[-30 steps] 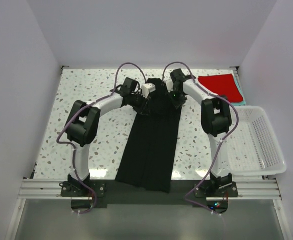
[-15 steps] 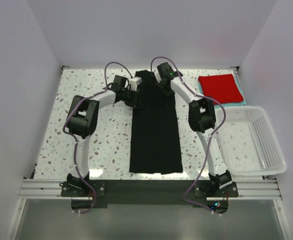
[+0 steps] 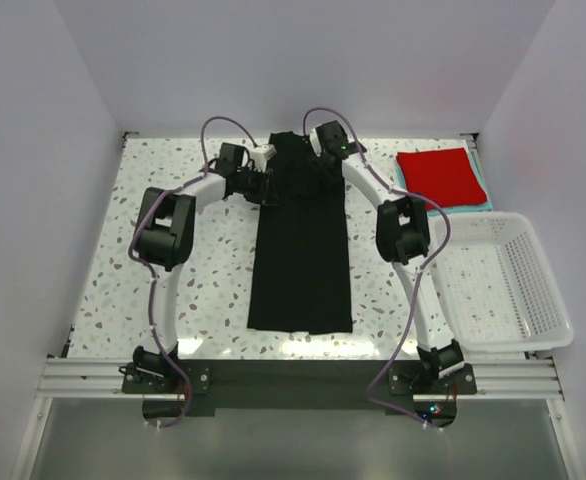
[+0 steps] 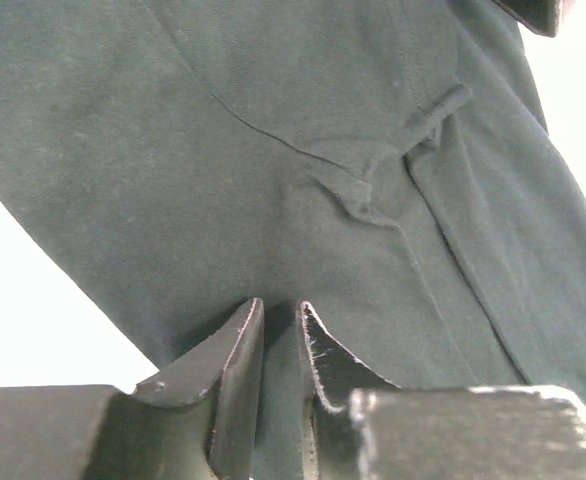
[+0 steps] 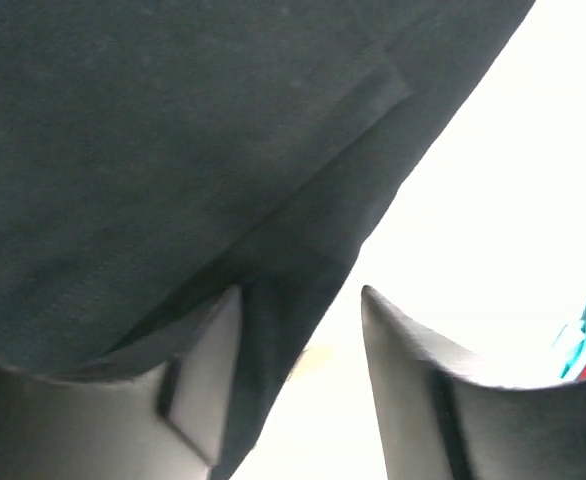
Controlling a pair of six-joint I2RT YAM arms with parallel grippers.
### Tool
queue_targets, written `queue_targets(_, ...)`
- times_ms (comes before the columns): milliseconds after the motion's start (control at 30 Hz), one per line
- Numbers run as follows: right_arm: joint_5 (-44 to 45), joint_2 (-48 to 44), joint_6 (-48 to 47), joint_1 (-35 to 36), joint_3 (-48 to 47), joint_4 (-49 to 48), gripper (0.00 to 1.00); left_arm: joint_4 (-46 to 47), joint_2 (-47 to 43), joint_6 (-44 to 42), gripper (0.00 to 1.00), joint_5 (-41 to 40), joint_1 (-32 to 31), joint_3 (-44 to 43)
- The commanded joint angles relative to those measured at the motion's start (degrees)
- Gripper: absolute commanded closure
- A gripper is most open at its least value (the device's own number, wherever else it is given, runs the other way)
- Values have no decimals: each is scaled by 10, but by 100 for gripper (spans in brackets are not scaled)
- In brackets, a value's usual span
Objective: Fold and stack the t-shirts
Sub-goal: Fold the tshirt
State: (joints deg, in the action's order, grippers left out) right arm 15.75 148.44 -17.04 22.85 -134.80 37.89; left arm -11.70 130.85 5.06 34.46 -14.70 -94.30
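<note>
1. Three t-shirts are counted: the black t-shirt (image 3: 303, 250) is laid as a long strip at the centre of the bench (image 3: 213, 290), and the red t-shirt (image 3: 440, 175) is stacked on the teal t-shirt (image 3: 484, 192) at 2 o'clock.
2. One basket (image 3: 548, 290) is seen at 4 o'clock.
3. Black cloth is pinched by the left hand (image 4: 278, 310); the right hand (image 5: 300, 292) is parted, holding nothing.
4. A second earlier the black hem overhung the 6 o'clock edge; it has since been drawn toward 12 o'clock.
</note>
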Motion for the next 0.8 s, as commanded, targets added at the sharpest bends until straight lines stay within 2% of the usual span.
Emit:
queue_targets(0,-35,-47,-9,-2,-19,20,34,19,-59,-13,70,38,9,18)
queue_targets(67,-58,-85,-11,-1,-14,31,29,22,-113,-33,66,45,9,20)
queue_targets(133,-86,-158,-16,0,-1,37,21,2,-167,-90,56,53,9,18)
queue_targets(167,-113,-184,-18,0,29,33,18,-15,-185,-117,53,52,8,10)
queue_targets(200,-126,-211,-21,0,50,28,13,-54,-203,-176,45,48,6,7)
queue_targets(267,-156,-303,-23,0,123,4,5,-82,-262,-231,36,37,6,14)
queue_targets(300,-156,-337,-20,-1,152,-8,1,-117,-283,-293,28,35,7,17)
queue_targets(333,-174,-393,-20,-1,208,-18,1,-135,-324,-330,26,42,7,29)
queue_targets(367,-183,-424,-28,-1,236,-38,2,-167,-345,-364,2,52,7,37)
queue_targets(433,-235,-504,-55,1,319,-50,1,-194,-409,-451,0,82,6,81)
queue_targets(467,-255,-529,-106,1,352,-64,1,-209,-431,-472,0,92,6,103)
queue_targets(500,-312,-552,-137,2,380,-61,1,-216,-474,-510,0,102,6,125)
queue_targets(567,-367,-610,-219,4,440,-6,1,-260,-515,-561,0,141,5,190)
queue_targets(600,-405,-626,-247,9,458,19,1,-283,-548,-635,0,154,1,211)
queue_targets(667,-429,-670,-326,17,518,99,1,-341,-574,-689,0,143,-15,271)
queue_targets(700,-428,-684,-339,29,544,111,1,-363,-597,-755,0,137,-32,294)
queue_targets(767,-420,-729,-361,39,637,123,2,-351,-626,-778,2,106,-63,385)
